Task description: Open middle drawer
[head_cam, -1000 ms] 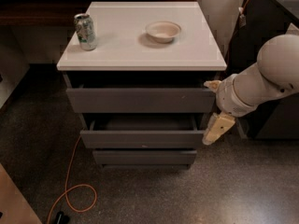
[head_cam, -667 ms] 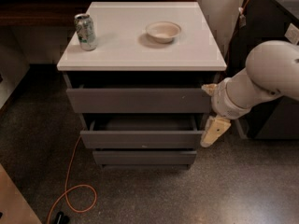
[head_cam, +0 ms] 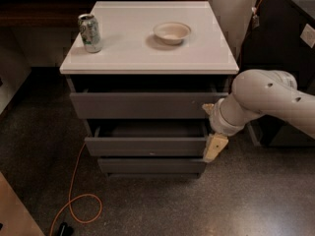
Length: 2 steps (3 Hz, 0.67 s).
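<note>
The middle drawer [head_cam: 146, 146] is a wide grey handle-less front, mid-height in the cabinet. It stands pulled out a little, with a dark strip of its interior [head_cam: 147, 129] showing above the front. My gripper [head_cam: 215, 146], cream-coloured at its tip, is at the right end of that drawer front, touching or almost touching its corner. The white arm [head_cam: 266, 100] reaches in from the right.
The taller top drawer [head_cam: 142, 105] is also slightly out, and the bottom drawer [head_cam: 150, 165] sits below. The white cabinet top [head_cam: 133, 43] holds a green can [head_cam: 89, 32] and a bowl [head_cam: 172, 32]. An orange cable [head_cam: 74, 191] lies on the floor at left. A dark unit [head_cam: 285, 38] stands at right.
The arm and gripper have moved left and slightly down, closer to the right end of the middle drawer. The drawers have not visibly moved.
</note>
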Motion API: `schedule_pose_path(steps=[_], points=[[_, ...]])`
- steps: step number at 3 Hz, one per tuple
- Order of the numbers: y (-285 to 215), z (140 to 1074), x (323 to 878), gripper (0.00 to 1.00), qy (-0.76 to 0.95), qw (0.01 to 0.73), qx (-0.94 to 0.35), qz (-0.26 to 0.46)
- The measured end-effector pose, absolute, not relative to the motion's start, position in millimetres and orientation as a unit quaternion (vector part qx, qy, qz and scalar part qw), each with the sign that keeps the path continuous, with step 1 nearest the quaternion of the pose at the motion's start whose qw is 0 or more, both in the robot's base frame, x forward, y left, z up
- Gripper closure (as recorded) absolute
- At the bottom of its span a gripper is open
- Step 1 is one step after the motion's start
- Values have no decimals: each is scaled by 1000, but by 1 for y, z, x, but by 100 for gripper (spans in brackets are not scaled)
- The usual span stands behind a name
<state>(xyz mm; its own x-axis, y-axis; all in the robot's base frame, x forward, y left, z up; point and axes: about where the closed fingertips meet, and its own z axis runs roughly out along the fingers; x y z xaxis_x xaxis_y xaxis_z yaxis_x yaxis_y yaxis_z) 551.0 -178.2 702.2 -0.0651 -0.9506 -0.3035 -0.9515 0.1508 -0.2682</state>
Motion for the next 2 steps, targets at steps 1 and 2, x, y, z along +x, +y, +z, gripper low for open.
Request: schedule_pose_path(steps=[1,2], points=[[-175,643,565,0,719,208,-663,-6],[-170,611,575,0,708,217,-671,-15]])
